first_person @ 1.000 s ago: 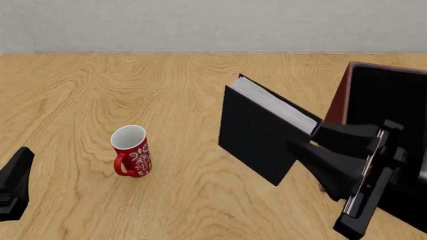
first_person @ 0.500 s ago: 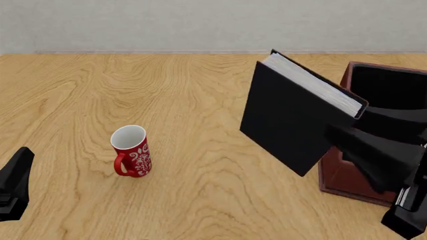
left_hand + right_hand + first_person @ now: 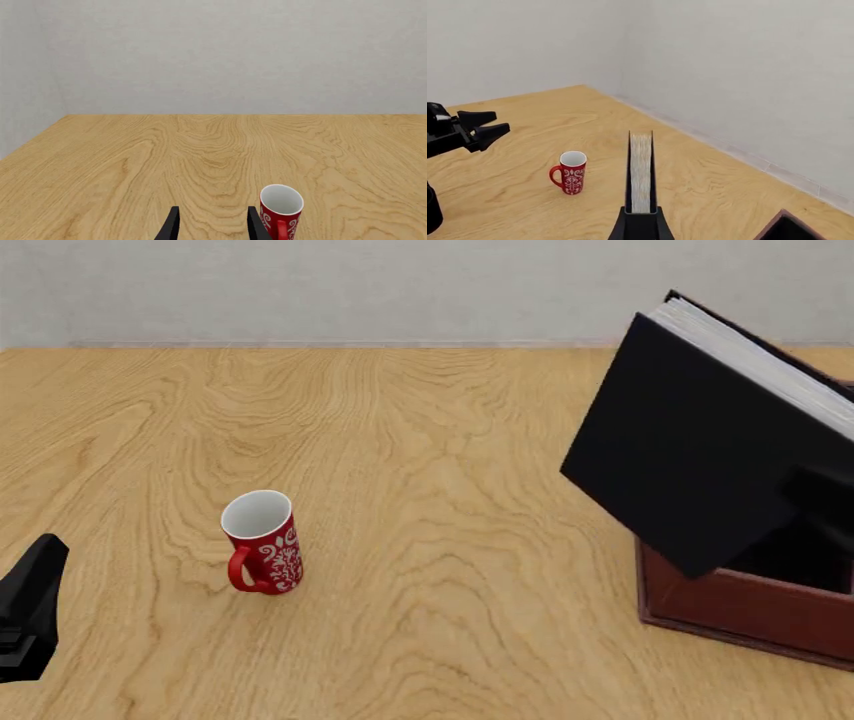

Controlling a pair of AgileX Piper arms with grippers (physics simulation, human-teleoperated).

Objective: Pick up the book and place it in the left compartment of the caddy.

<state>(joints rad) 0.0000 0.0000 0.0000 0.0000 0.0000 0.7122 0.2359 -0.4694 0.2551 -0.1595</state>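
Matt black book (image 3: 694,445), glossy red mug (image 3: 263,541), wood-grain table (image 3: 400,420).

The thick black hardcover book with white page edges (image 3: 694,445) now hangs higher and further right than a second ago, tilted over the dark red-brown rectangular caddy (image 3: 741,608). The right gripper (image 3: 640,222), clamped on it, has slid almost wholly out of the front view.

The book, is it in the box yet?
Not yet. Done: the book is lifted off the table, clamped in the right pincer. Now it hangs tilted above the caddy. Left: lowering it into the left compartment and letting go.
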